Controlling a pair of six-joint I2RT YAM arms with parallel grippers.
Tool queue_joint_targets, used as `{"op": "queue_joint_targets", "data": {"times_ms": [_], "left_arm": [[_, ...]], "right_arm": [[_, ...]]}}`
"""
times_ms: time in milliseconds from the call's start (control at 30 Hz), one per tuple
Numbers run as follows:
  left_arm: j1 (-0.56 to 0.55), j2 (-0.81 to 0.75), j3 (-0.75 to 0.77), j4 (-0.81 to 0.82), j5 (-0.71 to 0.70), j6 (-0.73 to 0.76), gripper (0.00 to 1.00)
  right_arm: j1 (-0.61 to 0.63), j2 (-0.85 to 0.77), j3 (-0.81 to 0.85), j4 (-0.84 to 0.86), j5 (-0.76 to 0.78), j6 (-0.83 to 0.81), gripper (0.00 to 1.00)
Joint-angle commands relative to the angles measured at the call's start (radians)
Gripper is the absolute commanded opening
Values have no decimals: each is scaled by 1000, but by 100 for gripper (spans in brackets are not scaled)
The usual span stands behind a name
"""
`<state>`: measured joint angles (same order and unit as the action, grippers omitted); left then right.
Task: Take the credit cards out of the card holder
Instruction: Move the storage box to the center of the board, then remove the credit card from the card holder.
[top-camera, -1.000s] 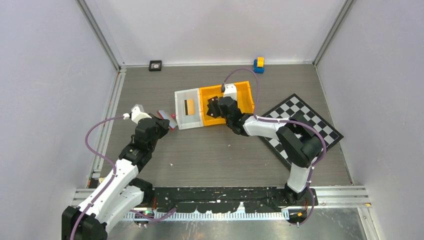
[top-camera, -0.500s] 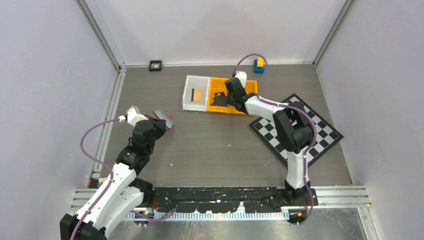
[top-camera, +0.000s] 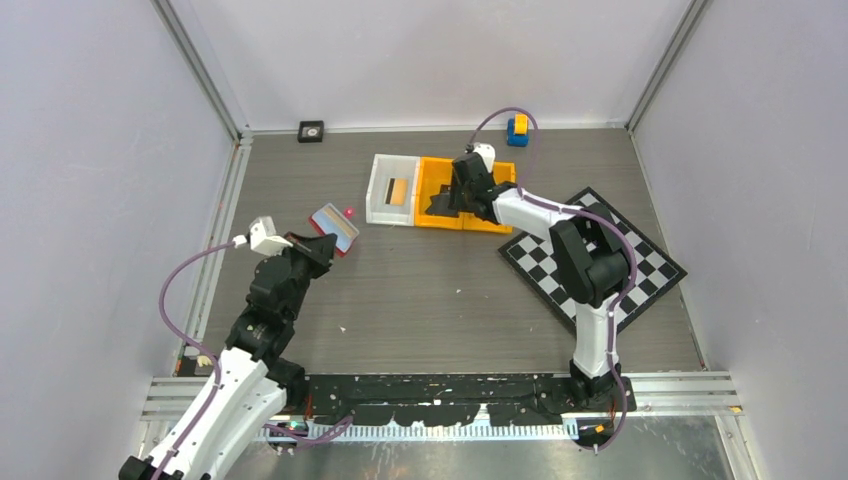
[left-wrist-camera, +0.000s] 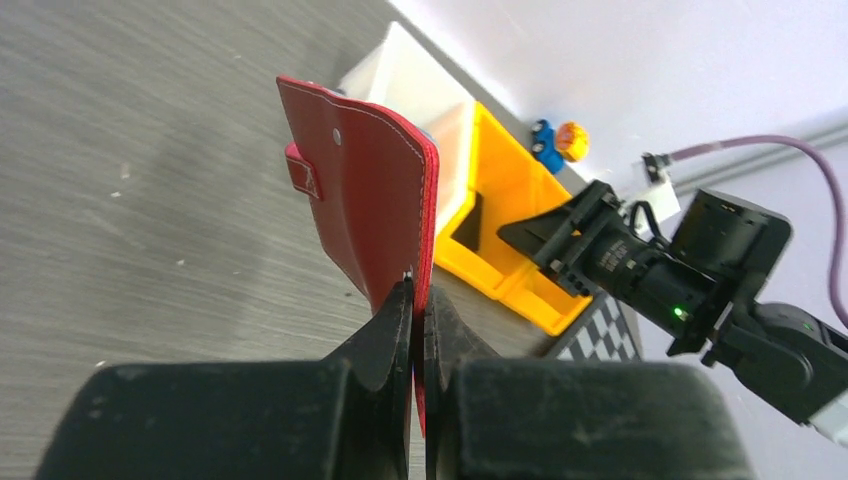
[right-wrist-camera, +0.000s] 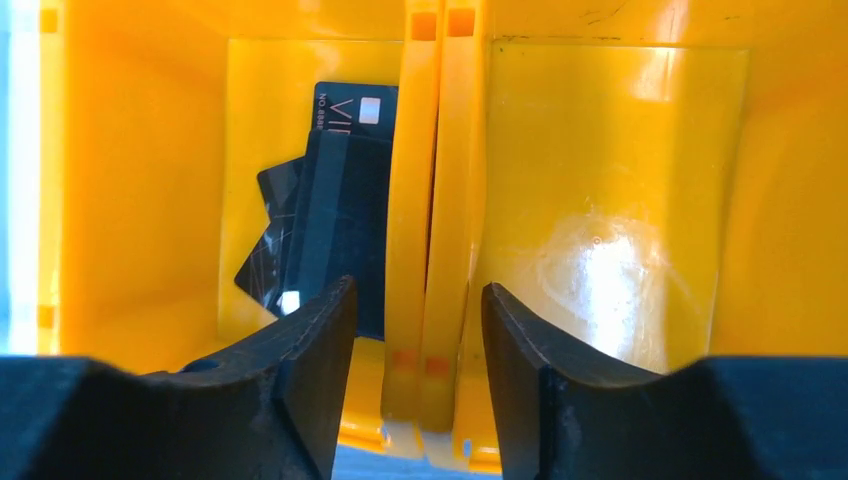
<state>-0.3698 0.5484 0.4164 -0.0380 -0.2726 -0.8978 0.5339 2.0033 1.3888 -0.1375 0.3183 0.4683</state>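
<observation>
Card holder (top-camera: 335, 225), ten o'clock, now raised off bench (top-camera: 430, 290), clamped in left jaws; right jaws wide over orange bin (top-camera: 430, 175); probably ready for card pulling.

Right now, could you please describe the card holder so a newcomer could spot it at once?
Find the white bin at the back middle of the table. Just left of it, the left fingers pinch the card holder, a small flat wallet. It alone is red, with a snap tab and pale bluish lining.

Grey wood-grain table (top-camera: 430, 300) with white bin (top-camera: 373, 190), yellow bins (top-camera: 430, 180), chequered board (top-camera: 650, 262), blue-yellow toy (top-camera: 517, 129).
</observation>
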Motion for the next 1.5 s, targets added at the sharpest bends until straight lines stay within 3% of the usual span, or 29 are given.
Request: {"op": "queue_joint_targets", "data": {"times_ms": [0, 100, 133, 300, 567, 733, 967, 1167, 1267, 1467], "left_arm": [[6, -22, -15, 226, 139, 45, 0], [6, -4, -42, 343, 216, 37, 0], [6, 7, -44, 365, 240, 36, 0], [5, 98, -19, 449, 384, 29, 0], [-37, 343, 55, 555, 553, 1, 0], [-101, 509, 128, 588, 651, 62, 0], [-119, 669, 190, 676, 799, 57, 0], [-119, 658, 158, 775, 806, 17, 0], [-117, 643, 154, 808, 824, -7, 0], [-111, 584, 116, 855, 808, -31, 0]], "right_arm": [[-5, -140, 45, -26, -52, 23, 59], [-3, -200, 41, -57, -67, 24, 79], [-3, -236, 24, -54, -69, 25, 82], [-1, -369, -77, -42, -86, 46, 84], [3, -649, -400, 67, -206, 136, 86], [1, -739, -668, 344, -237, 180, 87], [-6, -699, -759, 568, -385, 221, 88], [-17, -621, -798, 753, -539, 301, 91], [-27, -603, -787, 769, -580, 340, 91], [-40, -561, -850, 982, -629, 455, 91]]}}
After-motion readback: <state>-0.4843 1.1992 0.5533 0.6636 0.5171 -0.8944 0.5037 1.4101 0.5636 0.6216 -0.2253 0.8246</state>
